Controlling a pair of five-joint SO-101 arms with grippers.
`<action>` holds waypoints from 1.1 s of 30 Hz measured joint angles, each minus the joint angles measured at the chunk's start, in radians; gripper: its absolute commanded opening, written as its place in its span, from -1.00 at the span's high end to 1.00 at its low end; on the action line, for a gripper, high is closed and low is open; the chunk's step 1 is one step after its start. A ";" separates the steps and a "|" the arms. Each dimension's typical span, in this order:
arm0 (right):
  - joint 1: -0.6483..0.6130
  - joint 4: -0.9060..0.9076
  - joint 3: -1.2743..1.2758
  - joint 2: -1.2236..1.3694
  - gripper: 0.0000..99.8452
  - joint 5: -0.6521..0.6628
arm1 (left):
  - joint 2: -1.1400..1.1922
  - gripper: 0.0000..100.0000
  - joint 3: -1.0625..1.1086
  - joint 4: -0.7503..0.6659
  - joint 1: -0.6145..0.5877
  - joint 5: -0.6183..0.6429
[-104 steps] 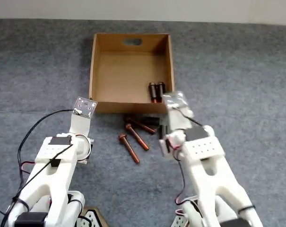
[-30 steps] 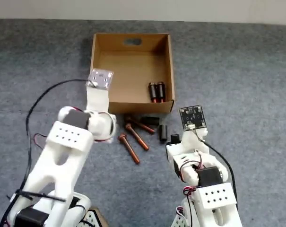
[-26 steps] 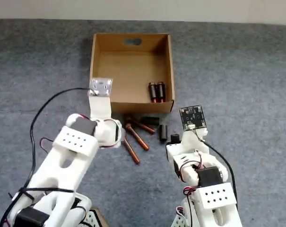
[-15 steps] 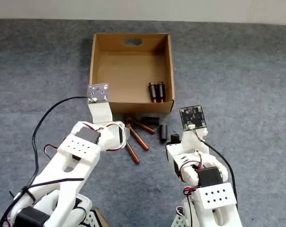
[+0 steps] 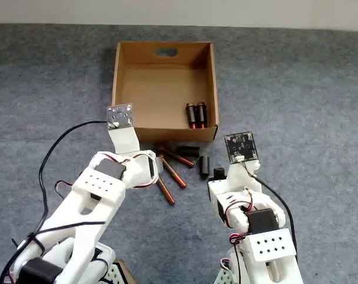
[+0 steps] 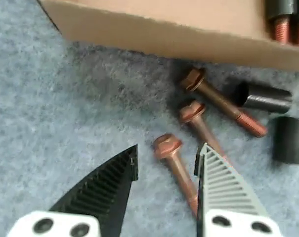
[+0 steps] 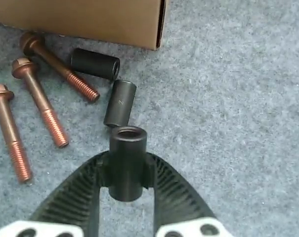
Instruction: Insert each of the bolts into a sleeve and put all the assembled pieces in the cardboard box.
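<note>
Jaws of the left gripper (image 6: 168, 152) are spread over the nearest bolt (image 6: 181, 173), which lies between them with its head toward the box (image 6: 154, 32); stiff, smooth and probably weighty metal, it should be pinched mid-shank, while the right gripper (image 7: 125, 167) clamps a sleeve (image 7: 127, 143) by its near end.

The high camera sits above and behind both arms, looking down over the table (image 5: 297, 77) toward the cardboard box (image 5: 161, 94) by its far edge. The left wrist camera looks along the left gripper (image 6: 166, 158), close above the surface. The right wrist camera looks likewise along the right gripper (image 7: 125, 160), close on its held sleeve (image 7: 124, 145). All three views share the loose bolts (image 5: 171, 171) before the box's near wall.
</note>
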 measured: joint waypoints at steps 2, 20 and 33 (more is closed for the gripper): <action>0.000 0.000 0.000 0.000 0.99 0.000 | 0.051 0.60 -0.052 0.060 0.000 0.000; 0.000 0.000 0.000 0.000 0.99 0.000 | 0.626 0.61 -0.503 0.325 0.051 0.002; 0.000 0.000 0.000 0.000 0.99 0.000 | 0.635 0.99 -0.516 0.373 0.049 -0.184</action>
